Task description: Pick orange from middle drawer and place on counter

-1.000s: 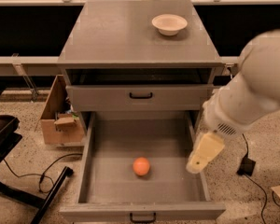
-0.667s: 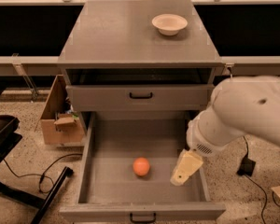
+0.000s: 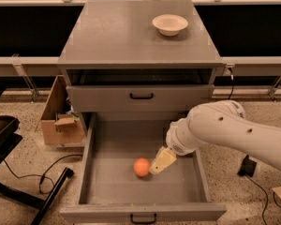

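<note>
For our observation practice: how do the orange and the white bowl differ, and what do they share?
The orange is a small orange ball; the bowl is wider, shallow and cream-white. The orange lies in the open middle drawer; the bowl stands on the counter. The gripper is right beside the orange, far from the bowl. Both are round.

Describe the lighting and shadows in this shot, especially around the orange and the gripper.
Camera view: soft, even overhead light, with no glare on the matte counter; the bowl throws a faint shadow; the recess under the counter is dark; the orange in the middle drawer is well lit, with the gripper close on its right, low inside the drawer.
</note>
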Robot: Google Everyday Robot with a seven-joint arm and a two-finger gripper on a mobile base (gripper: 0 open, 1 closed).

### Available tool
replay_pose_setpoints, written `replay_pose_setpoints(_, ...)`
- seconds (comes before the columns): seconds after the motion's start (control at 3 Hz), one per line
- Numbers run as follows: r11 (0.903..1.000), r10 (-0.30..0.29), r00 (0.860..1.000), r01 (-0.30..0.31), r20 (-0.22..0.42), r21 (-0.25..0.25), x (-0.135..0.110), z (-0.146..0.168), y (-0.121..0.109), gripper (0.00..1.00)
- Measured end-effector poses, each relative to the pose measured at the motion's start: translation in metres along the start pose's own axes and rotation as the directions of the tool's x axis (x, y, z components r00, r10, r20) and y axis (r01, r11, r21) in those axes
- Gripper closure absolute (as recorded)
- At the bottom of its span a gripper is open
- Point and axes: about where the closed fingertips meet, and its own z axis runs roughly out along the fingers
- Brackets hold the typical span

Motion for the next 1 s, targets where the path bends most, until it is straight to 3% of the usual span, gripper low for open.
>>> replay_pose_setpoints(0.33, 1.0, 0.0, 1.0, 0.0, -0.001, -0.001, 0.0, 0.0, 0.0, 0.0)
replay_pose_setpoints(0.67, 0.9983, 0.045, 0.999, -0.046, -0.008, -0.036, 0.012, 0.042, -0.001, 0.0)
replay_pose_setpoints(1.0, 0.9935, 0.087, 0.996, -0.085, 0.024, -0.076, 0.019, 0.103, -0.014, 0.0)
